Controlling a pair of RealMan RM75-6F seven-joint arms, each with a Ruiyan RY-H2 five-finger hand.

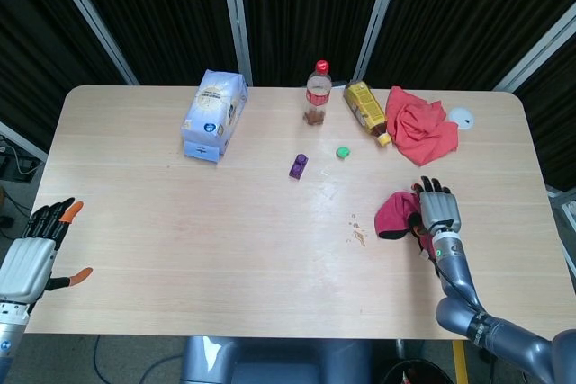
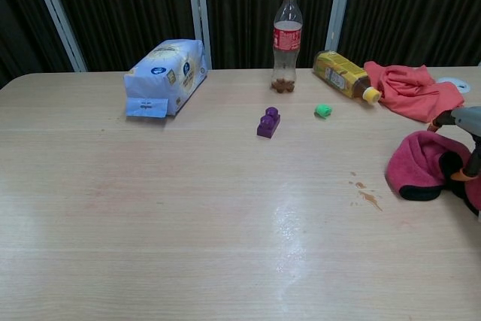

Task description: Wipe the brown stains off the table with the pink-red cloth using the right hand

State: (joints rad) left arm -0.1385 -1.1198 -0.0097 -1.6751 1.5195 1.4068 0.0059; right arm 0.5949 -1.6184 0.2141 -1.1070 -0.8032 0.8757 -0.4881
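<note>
The pink-red cloth [image 1: 392, 213] [image 2: 421, 163], with a black edge, lies bunched at the table's right side. Small brown stains [image 1: 358, 233] [image 2: 366, 195] mark the wood just left of it. My right hand [image 1: 436, 213] [image 2: 467, 140] is over the cloth's right part, palm down and fingers partly closed, and I cannot tell whether it touches the cloth. In the chest view only part of that hand shows at the right edge. My left hand [image 1: 32, 252] hangs off the table's near left corner, fingers apart, holding nothing.
At the back stand a blue-white bag [image 1: 214, 112], a cola bottle [image 1: 317, 94], a lying yellow bottle [image 1: 365, 107] and a coral cloth [image 1: 420, 128]. A purple brick [image 1: 298, 165] and a green cap [image 1: 343, 152] sit mid-table, beyond the stains.
</note>
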